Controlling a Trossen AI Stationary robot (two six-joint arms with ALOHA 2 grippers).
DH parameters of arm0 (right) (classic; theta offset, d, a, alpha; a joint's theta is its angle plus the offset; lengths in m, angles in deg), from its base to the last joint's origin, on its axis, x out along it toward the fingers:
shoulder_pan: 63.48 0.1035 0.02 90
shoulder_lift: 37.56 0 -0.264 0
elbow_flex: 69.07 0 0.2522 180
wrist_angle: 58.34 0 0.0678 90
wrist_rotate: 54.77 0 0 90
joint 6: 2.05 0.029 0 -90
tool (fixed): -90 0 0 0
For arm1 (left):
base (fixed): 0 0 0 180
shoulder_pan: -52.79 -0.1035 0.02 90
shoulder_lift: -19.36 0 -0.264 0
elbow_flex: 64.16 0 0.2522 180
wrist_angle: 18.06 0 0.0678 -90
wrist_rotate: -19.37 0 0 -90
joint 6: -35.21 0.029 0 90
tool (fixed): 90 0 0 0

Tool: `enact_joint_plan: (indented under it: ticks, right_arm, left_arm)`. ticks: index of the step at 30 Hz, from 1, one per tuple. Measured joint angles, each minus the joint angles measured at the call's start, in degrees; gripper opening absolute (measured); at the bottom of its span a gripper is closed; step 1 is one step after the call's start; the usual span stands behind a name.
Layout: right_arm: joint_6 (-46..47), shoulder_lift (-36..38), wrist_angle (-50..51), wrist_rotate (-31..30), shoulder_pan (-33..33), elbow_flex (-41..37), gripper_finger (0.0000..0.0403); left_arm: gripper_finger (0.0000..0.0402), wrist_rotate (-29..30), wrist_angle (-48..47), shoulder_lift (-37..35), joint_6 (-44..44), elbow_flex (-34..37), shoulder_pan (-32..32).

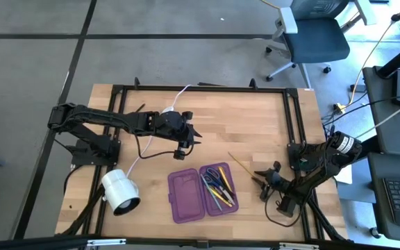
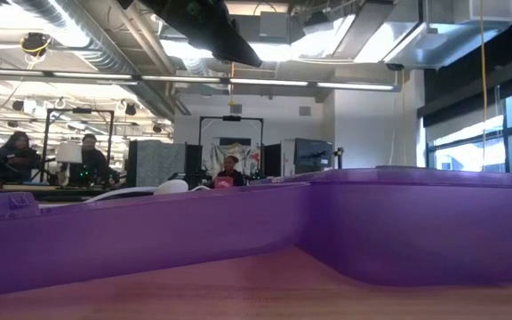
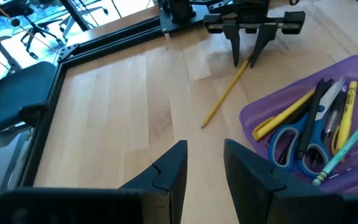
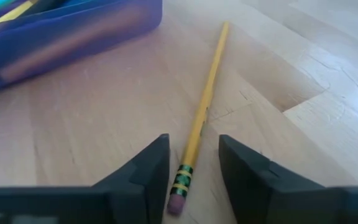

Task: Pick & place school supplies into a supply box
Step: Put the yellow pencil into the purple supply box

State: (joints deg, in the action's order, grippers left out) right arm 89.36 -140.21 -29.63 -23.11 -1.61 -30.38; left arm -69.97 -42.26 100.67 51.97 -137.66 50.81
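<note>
A yellow pencil [image 1: 245, 167] lies flat on the wooden table, right of the open purple supply box [image 1: 186, 196]. The box's right half holds blue-handled scissors [image 3: 294, 146], yellow pens and other supplies [image 1: 218, 186]. My right gripper [image 4: 193, 142] is low at the pencil's eraser end, open, with one finger on each side of it; the left wrist view shows it [image 3: 246, 57] from the front. My left gripper [image 1: 189, 137] hangs open above the table's middle, its fingers [image 3: 173, 168] with nothing between them. The box's wall [image 2: 372, 231] spans the lower part of the low view. My right gripper's fingers stand on either side of the pencil's eraser end [image 4: 181, 179], slanting down from the table's right and lying along the pencil. A gap shows beside one finger; whether the other finger [image 4: 154, 168] touches the pencil, I cannot tell. The pencil lies flat on the table.
A white cylindrical lamp [image 1: 120, 192] lies at the near left, its white cable [image 1: 176, 101] running to the far edge. Black frame rails [image 1: 294, 118] border the table. Bare wood lies between the pencil and the far rail.
</note>
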Motion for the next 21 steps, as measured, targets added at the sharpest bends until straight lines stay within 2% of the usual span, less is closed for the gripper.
enact_joint_plan:
  ticks: [9, 21]
  right_arm:
    - [-0.1, 0.0, 0.2, 0.1, 0.0, -0.1, 0.0107]
    - [-0.2, -0.1, -0.1, -0.1, 0.0, -0.1, 0.0100]
  left_arm:
    - [0.0098, 0.0, 0.0, 0.0, 0.0, 0.0, 0.0]
    - [0.0098, 0.0, 0.0, 0.0, 0.0, 0.0, 0.0]
